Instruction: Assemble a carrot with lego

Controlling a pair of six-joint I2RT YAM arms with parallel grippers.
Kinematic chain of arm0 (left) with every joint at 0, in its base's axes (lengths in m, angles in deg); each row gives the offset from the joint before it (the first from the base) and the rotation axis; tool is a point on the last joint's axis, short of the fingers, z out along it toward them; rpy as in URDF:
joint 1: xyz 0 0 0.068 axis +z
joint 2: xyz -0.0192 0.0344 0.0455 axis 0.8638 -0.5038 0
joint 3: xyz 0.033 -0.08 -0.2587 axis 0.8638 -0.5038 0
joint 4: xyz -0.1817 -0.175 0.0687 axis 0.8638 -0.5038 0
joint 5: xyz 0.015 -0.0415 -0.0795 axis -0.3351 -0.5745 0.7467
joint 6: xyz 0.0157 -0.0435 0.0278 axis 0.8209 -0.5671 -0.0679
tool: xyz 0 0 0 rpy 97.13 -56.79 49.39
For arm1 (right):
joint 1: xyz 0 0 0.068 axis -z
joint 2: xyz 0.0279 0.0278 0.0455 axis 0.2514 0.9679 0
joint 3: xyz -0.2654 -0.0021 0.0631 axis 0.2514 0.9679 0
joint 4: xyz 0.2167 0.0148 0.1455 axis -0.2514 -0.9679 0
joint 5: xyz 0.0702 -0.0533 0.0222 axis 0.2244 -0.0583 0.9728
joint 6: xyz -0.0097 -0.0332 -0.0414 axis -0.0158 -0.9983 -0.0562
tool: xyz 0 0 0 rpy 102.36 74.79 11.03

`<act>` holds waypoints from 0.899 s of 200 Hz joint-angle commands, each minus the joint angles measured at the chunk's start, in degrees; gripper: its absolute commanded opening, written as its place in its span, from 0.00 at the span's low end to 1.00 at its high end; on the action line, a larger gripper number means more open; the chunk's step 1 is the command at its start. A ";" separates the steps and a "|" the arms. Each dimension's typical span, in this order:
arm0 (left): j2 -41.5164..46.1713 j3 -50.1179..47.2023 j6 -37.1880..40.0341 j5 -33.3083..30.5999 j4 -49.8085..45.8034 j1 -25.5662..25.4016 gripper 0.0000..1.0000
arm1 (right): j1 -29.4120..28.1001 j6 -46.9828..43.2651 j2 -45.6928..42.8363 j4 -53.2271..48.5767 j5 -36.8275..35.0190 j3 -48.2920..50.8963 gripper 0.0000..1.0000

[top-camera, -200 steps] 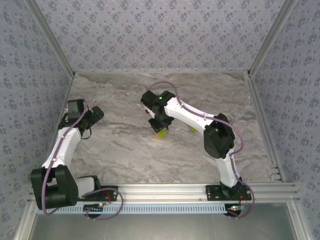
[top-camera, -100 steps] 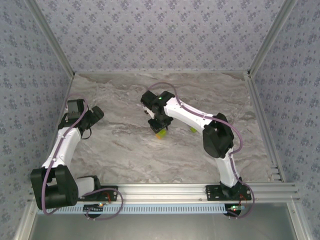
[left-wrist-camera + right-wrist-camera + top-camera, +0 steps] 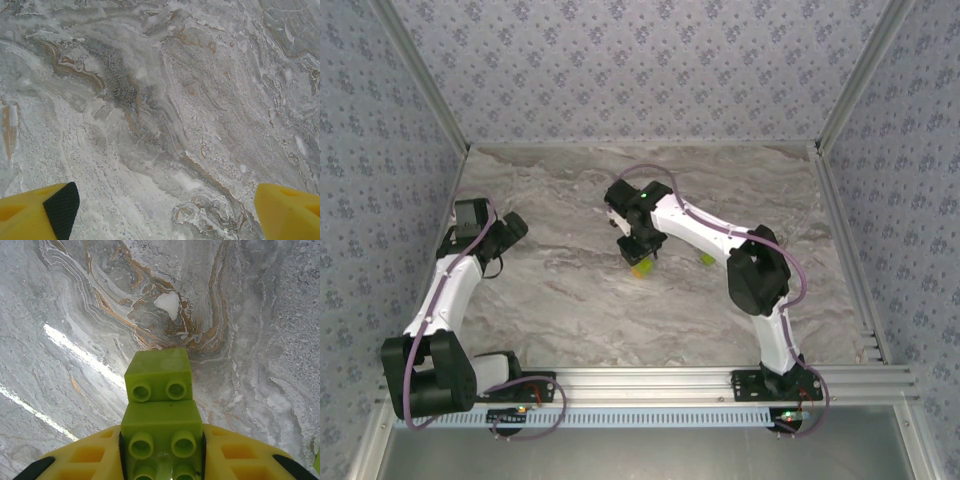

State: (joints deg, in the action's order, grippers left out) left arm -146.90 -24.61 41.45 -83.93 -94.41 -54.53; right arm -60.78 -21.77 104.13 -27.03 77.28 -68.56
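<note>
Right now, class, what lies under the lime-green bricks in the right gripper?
Bare marbled table shows around the lime-green bricks, clamped in the right gripper. The patch directly beneath them is covered, as are their undersides.

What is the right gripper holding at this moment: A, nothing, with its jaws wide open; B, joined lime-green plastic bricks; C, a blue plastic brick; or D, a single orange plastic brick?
B: in the right wrist view the right gripper is shut on the joined lime-green plastic bricks, which stick out past its tip with their round studs showing.
</note>
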 commanded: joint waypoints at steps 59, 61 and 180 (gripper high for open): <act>0.30 0.36 -0.21 0.14 0.22 0.10 0.92 | 0.64 -3.52 1.61 -2.51 2.23 4.22 0.37; 0.26 0.35 -0.21 0.14 0.22 0.05 0.92 | 0.65 -3.61 1.59 -2.51 2.26 4.19 0.37; 0.33 0.21 -0.21 0.01 0.26 0.06 0.92 | 0.78 -4.68 3.51 -4.35 0.63 5.51 0.37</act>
State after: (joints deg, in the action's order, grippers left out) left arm -146.90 -24.61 41.45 -83.93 -94.41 -54.53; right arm -60.21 -26.03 103.17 -25.54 79.01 -66.52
